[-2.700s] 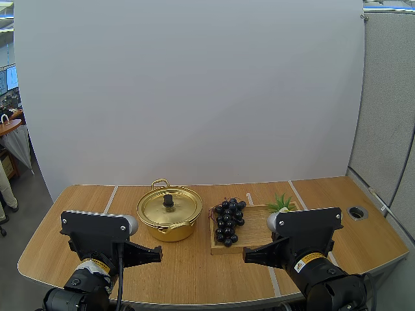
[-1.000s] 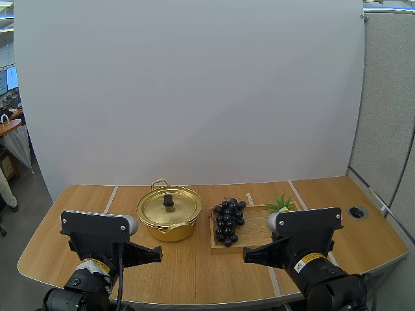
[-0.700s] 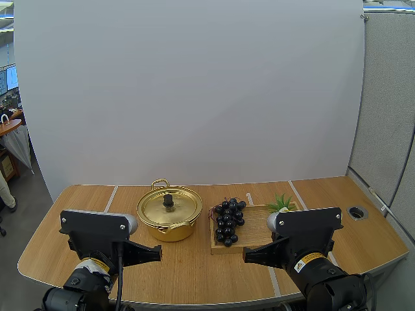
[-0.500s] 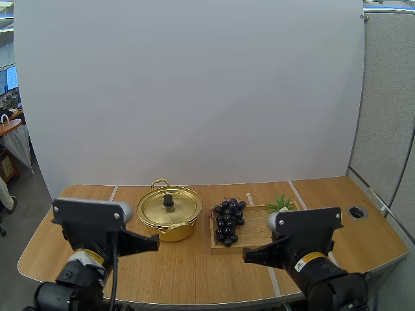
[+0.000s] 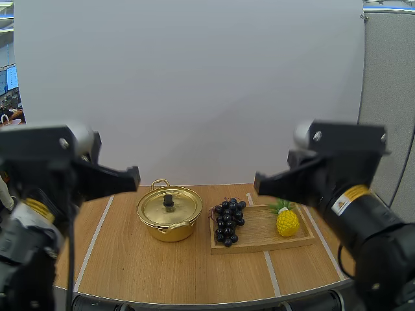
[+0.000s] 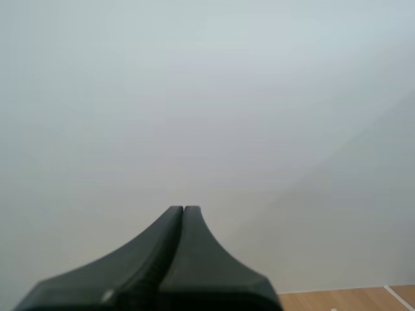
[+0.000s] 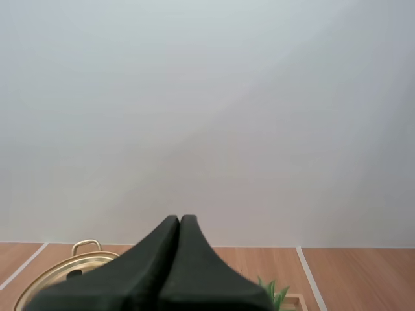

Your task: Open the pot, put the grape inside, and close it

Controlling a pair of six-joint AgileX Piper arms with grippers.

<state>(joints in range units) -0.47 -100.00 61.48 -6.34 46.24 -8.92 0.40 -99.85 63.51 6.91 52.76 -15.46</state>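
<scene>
We see the pot [image 5: 170, 214] on the table [image 5: 130, 265], to the left of centre. Its lid [image 5: 170, 208] sits flat on the rim, so we cannot tell what is inside. Just beside it on the right lies the wooden tray [image 5: 257, 228]. The tray holds two things. The grapes [image 5: 228, 221] lie at the end nearest the pot, and a yellow pineapple [image 5: 287, 221] with green leaves stands toward the other end, apart from the bunch.

The pot is round, shallow and shiny gold. One loop handle [image 5: 160, 184] is on its far side, and another is on its near side under the rim. The lid is the same gold, with a small black knob [image 5: 168, 201] upright at its centre. The grapes are a dark, almost black bunch of round berries, longer than it is wide, resting on the wood (nothing touches them).

Our left gripper [image 6: 183, 212] has its fingers pressed together into one dark wedge, holding nothing. In the high view it hangs well above the table to the left of the pot. Our right gripper [image 7: 179, 220] is likewise pressed together and empty. It is high above the tray's side of the table, with the pot's far handle and the pineapple's leaves showing beyond its fingers.
</scene>
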